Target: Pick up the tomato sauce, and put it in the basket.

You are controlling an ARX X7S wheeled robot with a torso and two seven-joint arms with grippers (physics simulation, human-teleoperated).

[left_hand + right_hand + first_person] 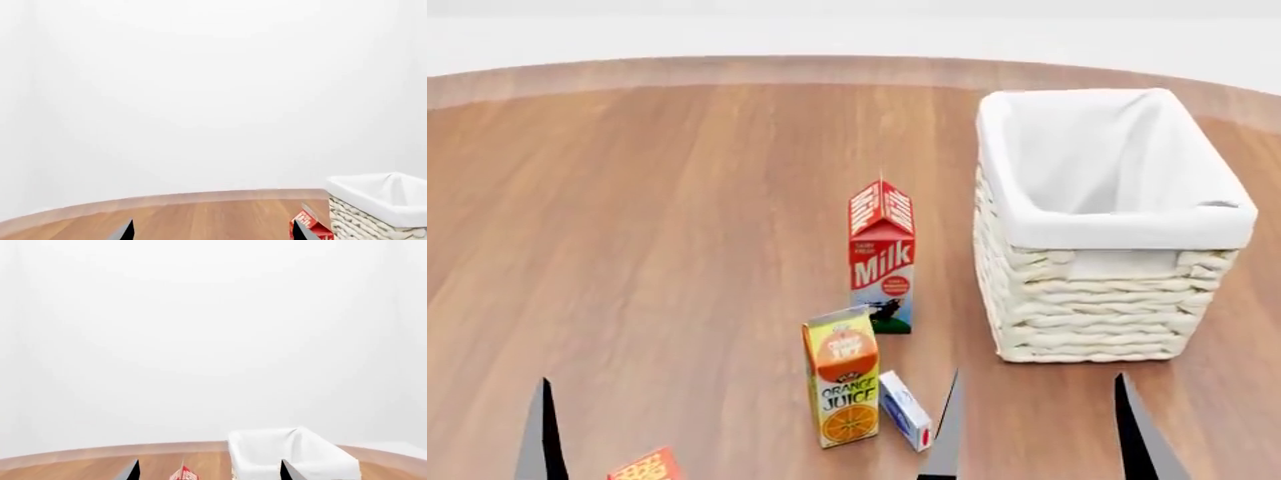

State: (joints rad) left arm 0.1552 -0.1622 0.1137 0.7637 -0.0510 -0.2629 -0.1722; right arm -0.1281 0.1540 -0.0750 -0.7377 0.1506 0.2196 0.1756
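So the basket [1114, 225] sits on the right side of the wooden table [654, 220], white cloth lining folded over the rim, nothing visible inside it from the head cam. Just left of it stands a red milk carton [882, 255], upright, near the basket but not touching. Closer to the robot there's an orange juice carton [842, 377], also upright, with a small white and blue box [905, 409] lying right beside it. A bit of something red and orange [646, 467] pokes in at the bottom edge, can't tell what it is.

The tomato sauce can doesn't show in any view, so no idea where it is.

Right gripper [1034, 430]: two dark fingertips at the bottom of the head view, spread well apart, holding nothing. Left gripper [212, 231]: its wrist cam shows two tips set wide apart too, nothing between them; the head cam only catches one finger [542, 435]
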